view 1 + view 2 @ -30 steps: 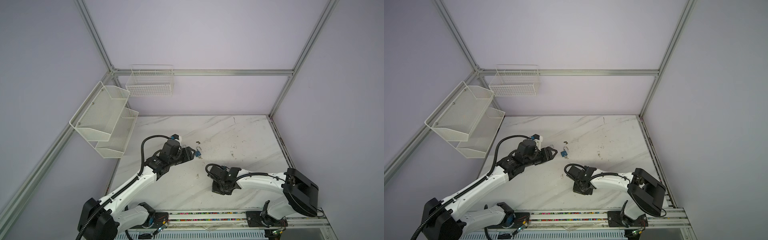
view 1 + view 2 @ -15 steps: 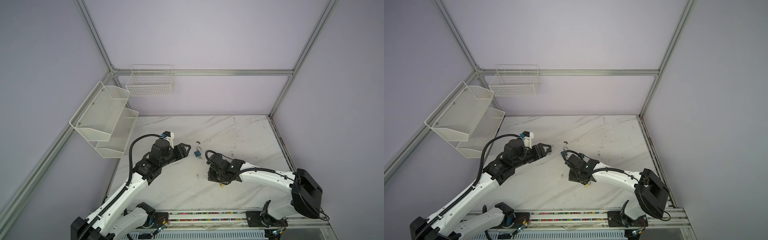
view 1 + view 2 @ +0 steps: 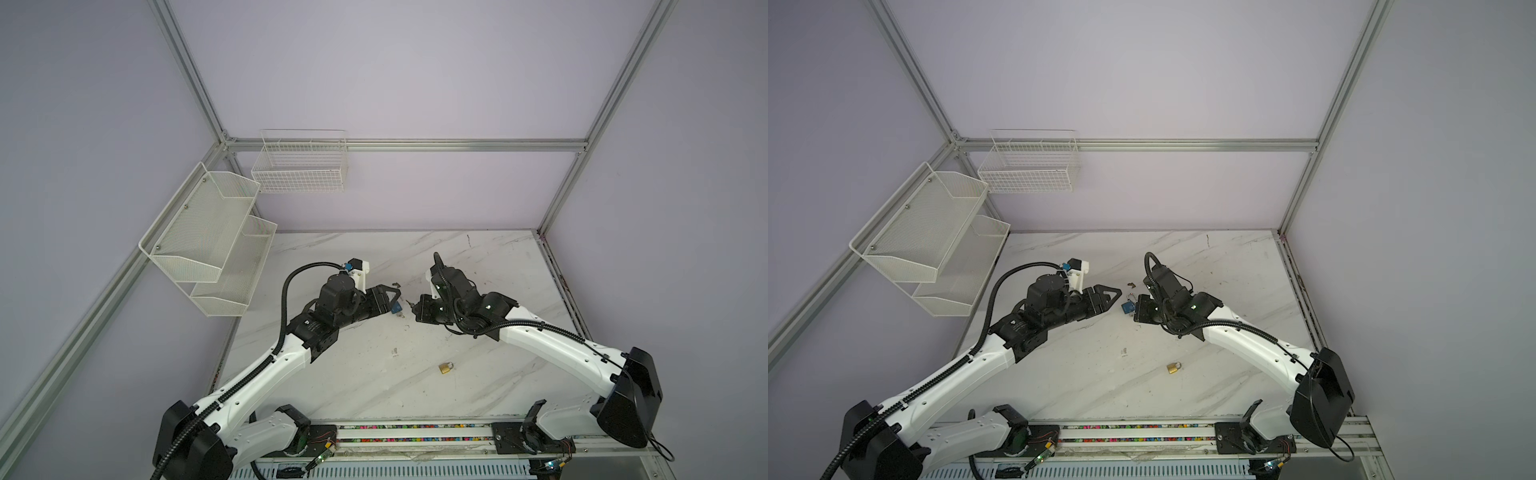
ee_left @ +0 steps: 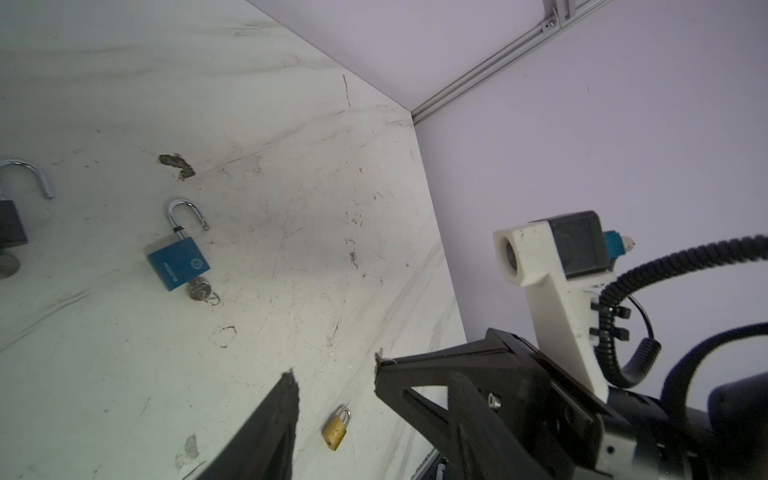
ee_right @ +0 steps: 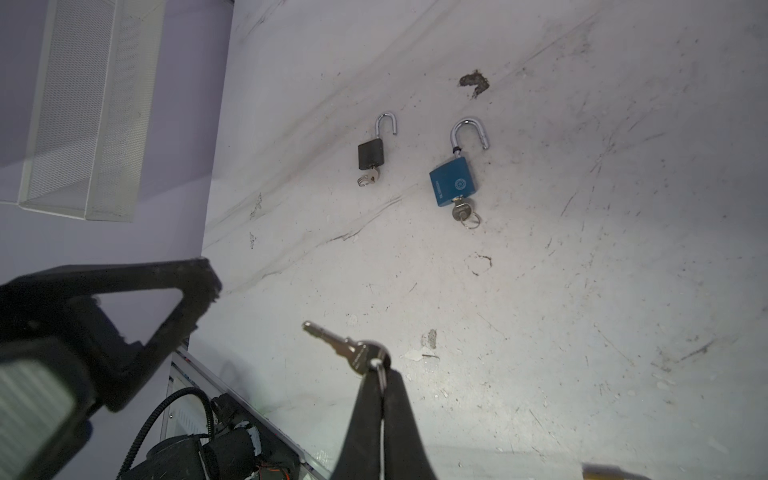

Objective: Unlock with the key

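My right gripper [image 5: 380, 374] is shut on a small silver key [image 5: 345, 347], pinched at its ring, with the blade sticking out past the fingertips. In both top views it hovers mid-table [image 3: 413, 307] [image 3: 1136, 308]. A brass padlock [image 3: 446, 368] [image 3: 1174, 367] [image 4: 337, 428] lies closed on the marble nearer the front, apart from both grippers. My left gripper [image 4: 334, 370] [image 3: 392, 297] is open and empty, facing the right one. Between them lies a blue padlock [image 5: 453, 185] [image 4: 176, 264] with its shackle open and a key in it.
A black padlock [image 5: 370, 153], shackle open and key inserted, lies beside the blue one. Two white mesh shelves [image 3: 208, 237] and a wire basket [image 3: 299, 166] hang on the left and back walls. A dark stain [image 4: 176, 164] marks the table.
My right gripper, still shut, has moved from over the brass padlock toward the back, uncovering it. The left arm swung slightly and its jaws narrowed a little.
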`<state>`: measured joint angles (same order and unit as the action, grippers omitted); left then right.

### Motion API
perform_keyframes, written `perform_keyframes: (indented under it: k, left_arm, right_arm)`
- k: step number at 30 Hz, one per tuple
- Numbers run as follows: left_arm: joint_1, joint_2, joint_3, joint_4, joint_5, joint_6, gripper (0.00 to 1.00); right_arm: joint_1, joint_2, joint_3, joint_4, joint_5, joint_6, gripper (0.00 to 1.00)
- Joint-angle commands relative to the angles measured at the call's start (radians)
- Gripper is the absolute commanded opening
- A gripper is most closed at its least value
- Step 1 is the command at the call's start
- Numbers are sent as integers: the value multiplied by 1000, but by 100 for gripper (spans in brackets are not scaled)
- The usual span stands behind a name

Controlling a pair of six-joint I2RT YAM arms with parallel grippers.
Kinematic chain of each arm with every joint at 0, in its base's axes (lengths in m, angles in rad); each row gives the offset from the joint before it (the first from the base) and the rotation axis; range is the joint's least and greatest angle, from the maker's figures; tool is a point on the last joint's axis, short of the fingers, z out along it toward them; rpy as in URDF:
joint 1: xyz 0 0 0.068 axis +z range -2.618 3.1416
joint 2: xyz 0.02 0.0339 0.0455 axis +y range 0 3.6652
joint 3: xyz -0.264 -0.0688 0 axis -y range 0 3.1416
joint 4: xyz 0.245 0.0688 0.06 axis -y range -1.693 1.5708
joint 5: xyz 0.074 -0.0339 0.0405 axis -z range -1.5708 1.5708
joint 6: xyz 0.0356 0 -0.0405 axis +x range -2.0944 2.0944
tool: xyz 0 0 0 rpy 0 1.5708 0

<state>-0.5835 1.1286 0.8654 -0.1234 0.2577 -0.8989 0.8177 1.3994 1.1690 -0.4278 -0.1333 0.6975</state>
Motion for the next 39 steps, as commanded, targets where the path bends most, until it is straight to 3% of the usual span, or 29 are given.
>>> perform_keyframes:
  k: [1, 16, 39]
  left_arm:
    - [-23, 3, -25, 174, -17, 9, 53]
    - [-65, 89, -65, 300, -78, 19, 31]
    - [-65, 102, -86, 383, -81, 3, 16]
  right_arm:
    - [-12, -11, 33, 28, -55, -50, 0]
    - [-17, -70, 3, 96, -91, -7, 0]
    - [-18, -56, -21, 115, -106, 2, 0]
